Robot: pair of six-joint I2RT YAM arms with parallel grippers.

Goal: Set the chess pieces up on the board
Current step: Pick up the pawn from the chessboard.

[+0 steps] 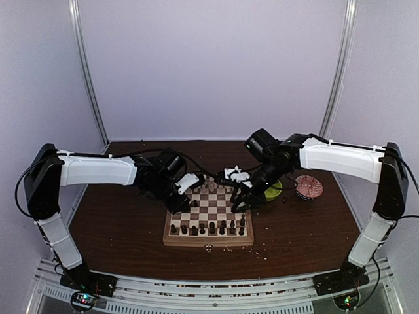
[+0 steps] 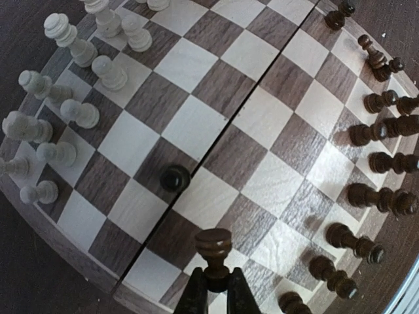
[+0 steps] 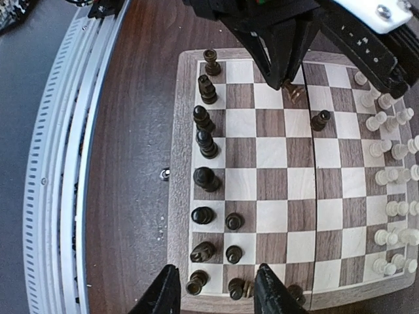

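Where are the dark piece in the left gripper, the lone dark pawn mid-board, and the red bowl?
held dark piece (image 2: pixel 215 243), left wrist view, its head.
lone dark pawn (image 2: pixel 175 177), left wrist view, its top.
red bowl (image 1: pixel 320 188), top external view, its right rim.

green bowl (image 1: pixel 273 192) beside red bowl (image 1: pixel 308 187); crumbs (image 1: pixel 208 248) on table (image 1: pixel 118 222)

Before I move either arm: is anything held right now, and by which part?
The left gripper pinches a dark brown chess piece by its lower stem, head sticking out. The right gripper is open, holding nothing.
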